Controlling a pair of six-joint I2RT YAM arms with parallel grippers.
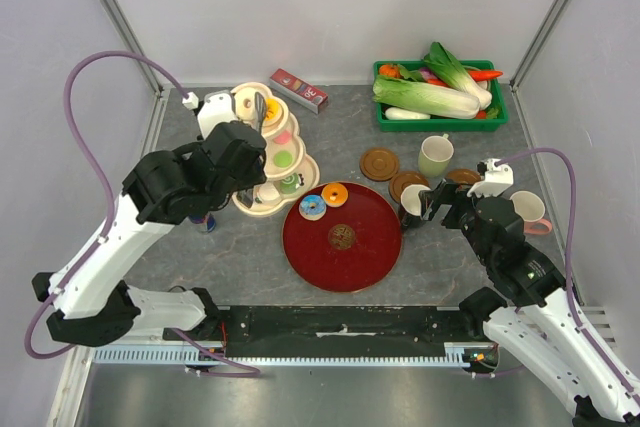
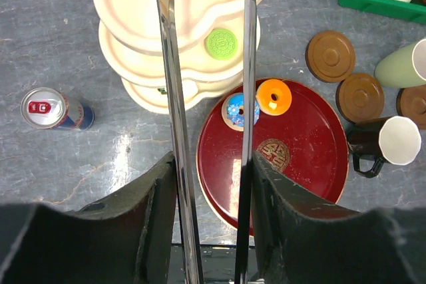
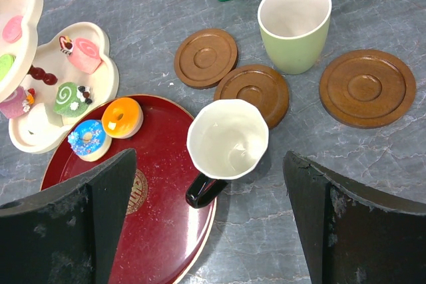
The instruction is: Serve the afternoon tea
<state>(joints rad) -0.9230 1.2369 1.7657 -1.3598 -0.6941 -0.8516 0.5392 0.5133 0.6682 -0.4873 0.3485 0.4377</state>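
A grey marbled tabletop (image 1: 250, 257) is seen from above, with my two arms reaching in from its near edge. At the far right, a green crate (image 1: 440, 124) holds leafy vegetables (image 1: 425, 97).

A round red tray (image 1: 360, 257) lies in the middle. On its far left rim a blue donut (image 1: 312, 207) and an orange donut (image 1: 335, 194) lie flat, just beside each other, holes up.

Left of the tray stands a cream tiered stand (image 1: 262, 211). Its tiers carry a green round sweet (image 2: 221, 43), a pink swirl cake (image 3: 85, 54) and a green swirl cake (image 3: 66, 94).

My left pincer (image 2: 213, 157) is narrowed onto metal tongs (image 2: 174, 98). Their long blades run straight away from me, with the tips up at the stand's upper tiers.

My right pincer (image 3: 208, 157) is spread wide above a black mug (image 3: 227, 139), my fingers clear of it on either side. The mug is white inside and stands mouth up at the tray's right edge. Its handle points toward the near edge, over the tray's rim.

Beyond it, a pale green mug (image 3: 293, 21) stands upright on the tabletop, handle toward the crate. It stands between two of three round brown coasters (image 3: 205, 58).

A white mug (image 1: 530, 209) with a pink handle is partly hidden behind my right arm. A small drink can (image 2: 53, 110) sits left of the stand.
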